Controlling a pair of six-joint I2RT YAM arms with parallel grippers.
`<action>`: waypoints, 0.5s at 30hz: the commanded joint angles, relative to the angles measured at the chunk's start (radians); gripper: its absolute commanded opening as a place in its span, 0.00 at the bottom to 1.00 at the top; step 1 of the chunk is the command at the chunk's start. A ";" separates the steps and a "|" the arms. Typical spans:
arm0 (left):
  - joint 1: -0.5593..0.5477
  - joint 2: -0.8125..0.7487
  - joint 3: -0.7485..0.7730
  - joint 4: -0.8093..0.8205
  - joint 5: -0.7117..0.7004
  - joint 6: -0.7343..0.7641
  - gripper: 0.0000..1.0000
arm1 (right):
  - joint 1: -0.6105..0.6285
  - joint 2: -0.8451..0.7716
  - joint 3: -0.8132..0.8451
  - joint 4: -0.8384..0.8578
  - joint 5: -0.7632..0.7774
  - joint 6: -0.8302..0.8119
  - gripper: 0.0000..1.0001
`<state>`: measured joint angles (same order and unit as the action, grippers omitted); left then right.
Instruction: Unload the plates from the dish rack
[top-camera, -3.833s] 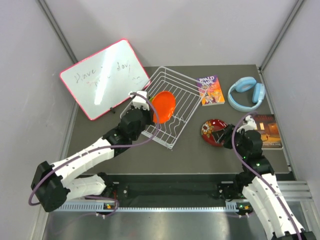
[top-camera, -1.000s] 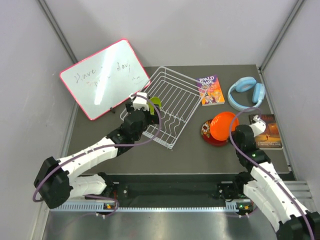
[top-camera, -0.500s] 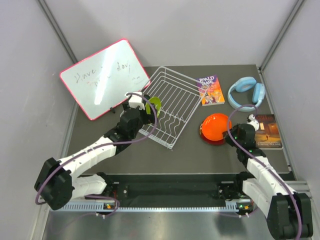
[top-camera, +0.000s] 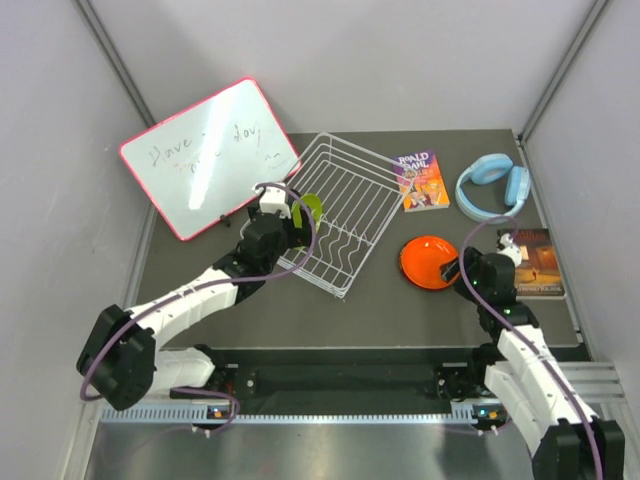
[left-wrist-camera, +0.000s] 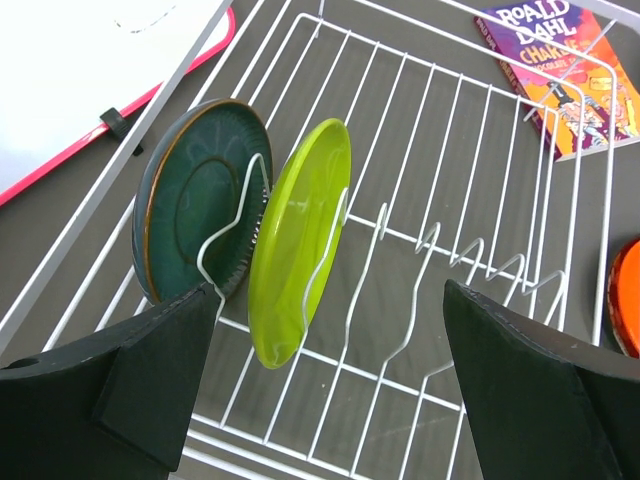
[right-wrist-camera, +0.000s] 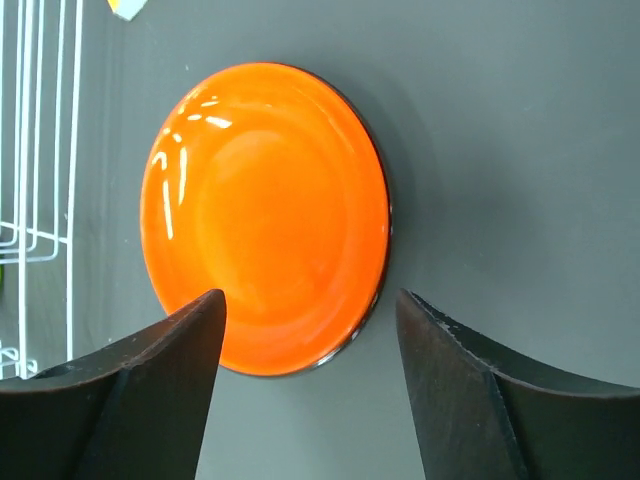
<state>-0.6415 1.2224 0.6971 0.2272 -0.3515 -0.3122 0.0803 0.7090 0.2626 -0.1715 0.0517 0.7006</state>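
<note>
On the surface to the right of the dish rack, the orange plate now lies flat, no longer tilted as it is half a second earlier. The red flowered plate seen beside the rack earlier is out of sight, most likely covered by the orange one; only a dark sliver shows at the orange rim. The right fingers stand apart at either side of the plate's near edge and hold nothing, so the drop looks complete. Two plates remain upright between the rack's wavy dividers: the lime green plate and, just behind it, the teal plate. The left fingers are spread wide and empty, and they have edged closer to the lime green plate, which is probably the next pick. By this reading the task is about half done. Farther back, a paperback and blue headphones lie well clear of the stack
</note>
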 joint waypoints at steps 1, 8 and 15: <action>0.011 0.023 -0.004 0.083 0.013 -0.002 0.99 | -0.004 -0.110 0.104 -0.157 0.059 -0.039 0.70; 0.019 0.091 0.019 0.115 0.009 0.022 0.93 | -0.004 -0.298 0.144 -0.278 0.085 -0.061 0.71; 0.025 0.192 0.045 0.158 -0.006 0.035 0.76 | -0.002 -0.312 0.138 -0.267 0.039 -0.069 0.70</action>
<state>-0.6243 1.3743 0.7013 0.3008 -0.3492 -0.2962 0.0803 0.3973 0.3752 -0.4259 0.1066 0.6544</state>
